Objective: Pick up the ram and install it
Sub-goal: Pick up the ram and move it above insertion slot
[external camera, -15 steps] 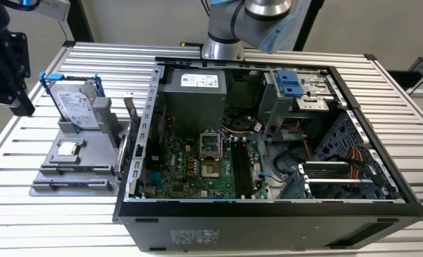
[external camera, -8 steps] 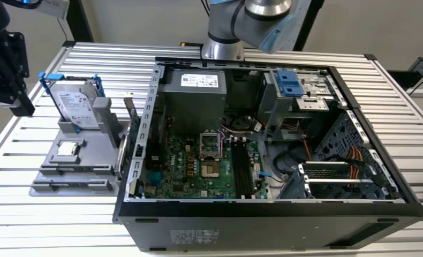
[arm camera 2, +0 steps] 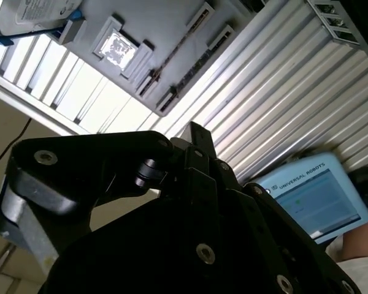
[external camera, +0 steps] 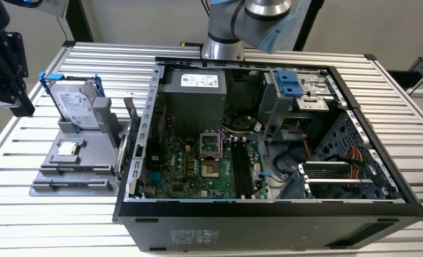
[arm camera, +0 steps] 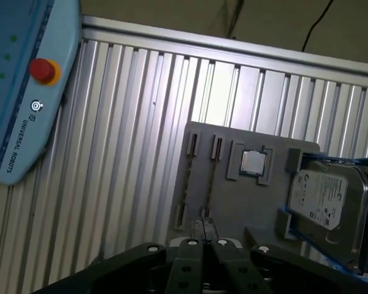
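Observation:
The ram (arm camera: 210, 184) is a thin dark stick seen edge-on, standing in a slot of the grey holder tray (arm camera: 233, 208) beside the processor chip. The second wrist view shows the ram (arm camera 2: 178, 46) as a narrow dotted line, and in the exterior view the ram (external camera: 76, 169) lies near the tray's front. My gripper (arm camera: 203, 229) hangs above the tray's slot end, apart from the ram. Its two black fingers are pressed together with nothing between them. The gripper (external camera: 23, 108) shows at the exterior view's left, over the table beside the tray, and one fingertip (arm camera 2: 196, 131) shows in the second wrist view.
An open computer case (external camera: 269, 211) with its motherboard (external camera: 197, 171) stands at the exterior view's right of the tray. The tray also carries a blue-framed hard drive (external camera: 76, 104) and a square processor chip (external camera: 68, 148). A teach pendant (arm camera: 18, 92) is held by a person at the slatted table's edge.

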`<state>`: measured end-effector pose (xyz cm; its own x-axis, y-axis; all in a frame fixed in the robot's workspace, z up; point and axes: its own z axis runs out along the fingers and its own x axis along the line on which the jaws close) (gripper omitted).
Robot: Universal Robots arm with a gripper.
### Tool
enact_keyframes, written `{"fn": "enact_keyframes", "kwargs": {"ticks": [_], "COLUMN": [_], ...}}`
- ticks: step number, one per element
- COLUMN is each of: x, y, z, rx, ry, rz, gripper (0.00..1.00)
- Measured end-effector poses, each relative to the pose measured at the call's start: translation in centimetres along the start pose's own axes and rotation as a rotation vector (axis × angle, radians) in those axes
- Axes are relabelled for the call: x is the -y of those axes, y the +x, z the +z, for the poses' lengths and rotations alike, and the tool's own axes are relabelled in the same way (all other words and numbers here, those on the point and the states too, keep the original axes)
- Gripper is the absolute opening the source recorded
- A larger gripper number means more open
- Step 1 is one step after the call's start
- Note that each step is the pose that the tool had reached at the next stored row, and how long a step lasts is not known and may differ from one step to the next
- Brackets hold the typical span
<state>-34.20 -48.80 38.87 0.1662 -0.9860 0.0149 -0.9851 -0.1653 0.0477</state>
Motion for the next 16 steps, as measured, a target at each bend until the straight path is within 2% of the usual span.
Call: {"fn": "enact_keyframes", "kwargs": {"ticks": [10, 16], "x": [0.01, 0.01], "y": [-0.03, -0.03], "z": [-0.01, 0.18], "rx": [-0.0024, 0.0014], "ry": [0.0006, 0.0001], "rz": [-0.048, 0.034], "gripper": [1.00, 1.00]}}
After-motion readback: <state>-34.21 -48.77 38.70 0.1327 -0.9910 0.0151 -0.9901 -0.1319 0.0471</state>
